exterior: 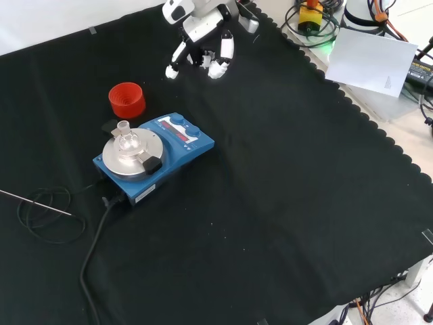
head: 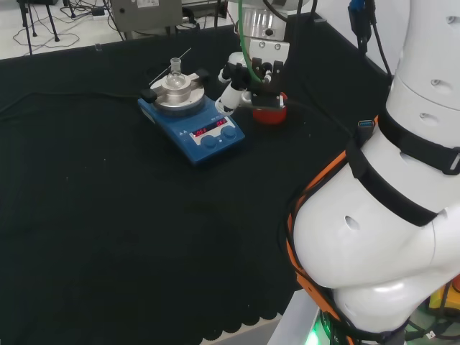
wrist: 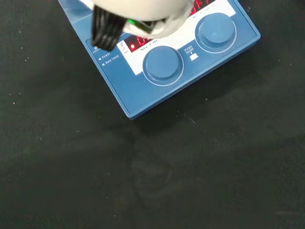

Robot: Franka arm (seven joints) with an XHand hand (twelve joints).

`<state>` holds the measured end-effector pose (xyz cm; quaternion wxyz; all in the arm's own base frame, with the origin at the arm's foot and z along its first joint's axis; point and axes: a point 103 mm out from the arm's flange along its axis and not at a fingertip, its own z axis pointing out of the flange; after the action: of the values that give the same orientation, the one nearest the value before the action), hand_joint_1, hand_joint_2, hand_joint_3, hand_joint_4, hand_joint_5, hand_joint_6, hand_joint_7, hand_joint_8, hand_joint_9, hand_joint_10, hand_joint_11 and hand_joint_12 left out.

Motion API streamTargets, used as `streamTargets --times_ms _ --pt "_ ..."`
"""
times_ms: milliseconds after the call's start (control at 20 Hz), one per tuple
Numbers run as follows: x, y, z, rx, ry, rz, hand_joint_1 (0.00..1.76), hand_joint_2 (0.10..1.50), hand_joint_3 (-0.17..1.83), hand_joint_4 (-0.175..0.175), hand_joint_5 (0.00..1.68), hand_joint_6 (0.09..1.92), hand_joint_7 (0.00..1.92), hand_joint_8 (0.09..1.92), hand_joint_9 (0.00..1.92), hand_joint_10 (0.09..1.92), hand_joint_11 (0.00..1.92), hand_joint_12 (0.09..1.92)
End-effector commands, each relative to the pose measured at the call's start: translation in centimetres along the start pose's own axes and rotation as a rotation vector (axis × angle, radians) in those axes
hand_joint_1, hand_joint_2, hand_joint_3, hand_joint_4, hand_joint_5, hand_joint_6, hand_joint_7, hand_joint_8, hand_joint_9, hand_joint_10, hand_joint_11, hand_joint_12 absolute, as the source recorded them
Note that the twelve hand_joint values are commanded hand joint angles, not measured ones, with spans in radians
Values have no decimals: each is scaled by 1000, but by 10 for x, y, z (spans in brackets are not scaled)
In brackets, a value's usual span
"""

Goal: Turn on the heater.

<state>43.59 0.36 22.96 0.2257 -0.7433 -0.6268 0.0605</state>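
The blue heater (head: 195, 126) (exterior: 157, 152) stands on the black cloth with a round metal block and a small clear flask (head: 175, 72) (exterior: 124, 137) on top. Its front panel has two blue knobs (wrist: 163, 64) (wrist: 216, 31) and a red lit display (head: 209, 129). My hand (head: 241, 80) (exterior: 203, 37) hovers above the cloth just beyond the knob side, apart from the heater. Its fingers (exterior: 218, 66) hang relaxed and hold nothing. A blurred white part of the hand (wrist: 138, 12) covers part of the display in the wrist view.
A red ribbed ring stand (head: 270, 113) (exterior: 126, 99) sits beside the heater, below the hand in the head view. A black power cable (exterior: 98, 230) and a thin metal probe with a coiled wire (exterior: 40, 203) trail off the heater. White paper (exterior: 372, 61) lies past the cloth's scalloped edge.
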Motion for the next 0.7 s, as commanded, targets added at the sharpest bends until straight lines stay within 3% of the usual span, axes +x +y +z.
streamTargets --times_ms 50,150,300,700 --pt "-1 6 -2 83 -58 6 1150 698 717 -68 359 87 1486 1419 1603 1437 1771 1412" --pt "-1 9 -2 111 -84 -1 1263 700 783 -67 389 87 1547 1530 1664 1576 1821 1621" --pt "-8 14 -1 158 -81 -10 1396 663 958 -60 407 87 1598 1667 1713 1731 1816 1768" --pt "-15 21 8 241 -93 -19 1455 618 1124 -42 374 87 1631 1727 1727 1803 1796 1816"
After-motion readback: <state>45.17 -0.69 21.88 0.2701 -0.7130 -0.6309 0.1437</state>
